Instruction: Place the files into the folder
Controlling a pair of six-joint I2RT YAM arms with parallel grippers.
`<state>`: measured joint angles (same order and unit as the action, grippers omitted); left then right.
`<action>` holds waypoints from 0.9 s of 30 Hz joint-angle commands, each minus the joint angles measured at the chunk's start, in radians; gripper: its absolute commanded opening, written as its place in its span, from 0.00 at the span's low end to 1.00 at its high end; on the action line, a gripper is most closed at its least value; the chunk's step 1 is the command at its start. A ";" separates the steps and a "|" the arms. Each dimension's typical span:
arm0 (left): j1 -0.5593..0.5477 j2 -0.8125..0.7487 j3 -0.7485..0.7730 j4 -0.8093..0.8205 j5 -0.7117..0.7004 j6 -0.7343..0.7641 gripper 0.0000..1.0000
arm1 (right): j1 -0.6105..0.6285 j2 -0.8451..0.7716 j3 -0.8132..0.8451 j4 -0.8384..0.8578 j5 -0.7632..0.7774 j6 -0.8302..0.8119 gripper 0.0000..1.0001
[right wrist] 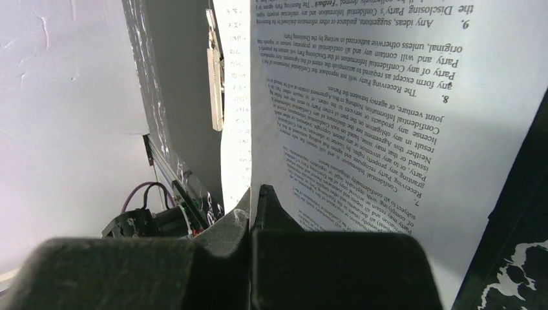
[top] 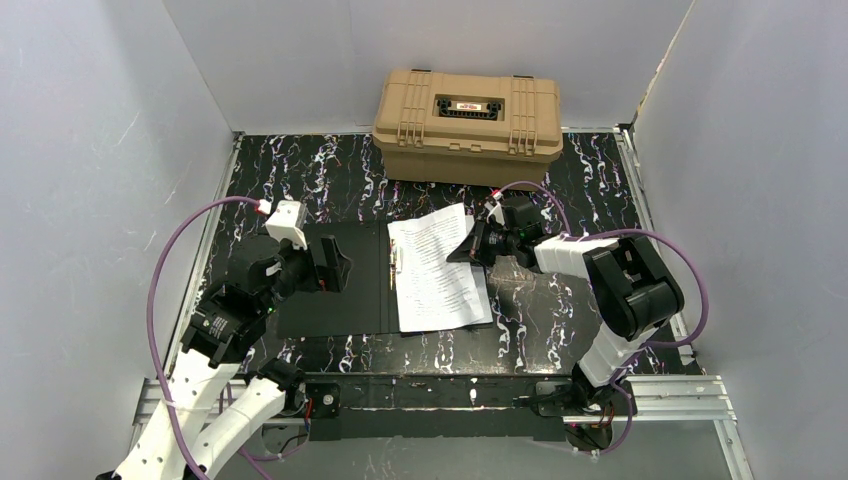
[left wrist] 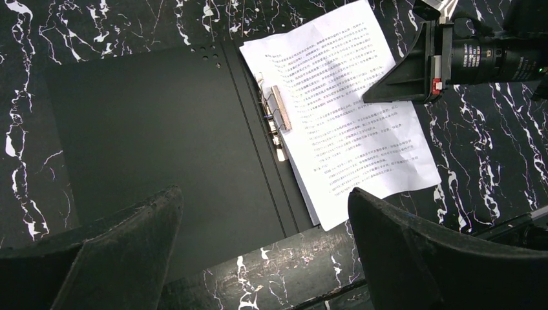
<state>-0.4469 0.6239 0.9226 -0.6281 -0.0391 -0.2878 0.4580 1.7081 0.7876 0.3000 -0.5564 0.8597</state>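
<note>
The folder (top: 340,312) lies open on the table, black inside up; it also shows in the left wrist view (left wrist: 155,129). The files (top: 438,272), white printed sheets, lie on its right half beside the metal clip (left wrist: 279,111). My right gripper (top: 468,246) is shut on the right edge of the files (right wrist: 388,97) and holds that edge slightly raised; its closed tips show in the right wrist view (right wrist: 252,194). My left gripper (top: 338,264) is open and empty above the folder's left half; the left wrist view shows its wide gap (left wrist: 263,194).
A tan plastic hard case (top: 467,125) stands closed at the back of the table, just behind the files. White walls enclose the left, right and back sides. The table surface is black marble-patterned (top: 560,320).
</note>
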 commanded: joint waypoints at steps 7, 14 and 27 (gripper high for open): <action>0.004 0.003 -0.014 0.004 -0.015 0.011 0.98 | -0.027 -0.068 -0.014 -0.016 0.064 -0.004 0.01; 0.004 0.002 -0.014 0.003 -0.013 0.011 0.98 | -0.031 -0.101 -0.017 -0.041 0.078 -0.014 0.01; 0.003 0.006 -0.015 0.004 -0.011 0.012 0.98 | -0.029 -0.050 -0.001 -0.033 0.047 -0.029 0.01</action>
<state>-0.4469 0.6270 0.9222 -0.6281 -0.0418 -0.2878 0.4294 1.6390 0.7792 0.2607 -0.4969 0.8570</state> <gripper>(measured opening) 0.981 0.030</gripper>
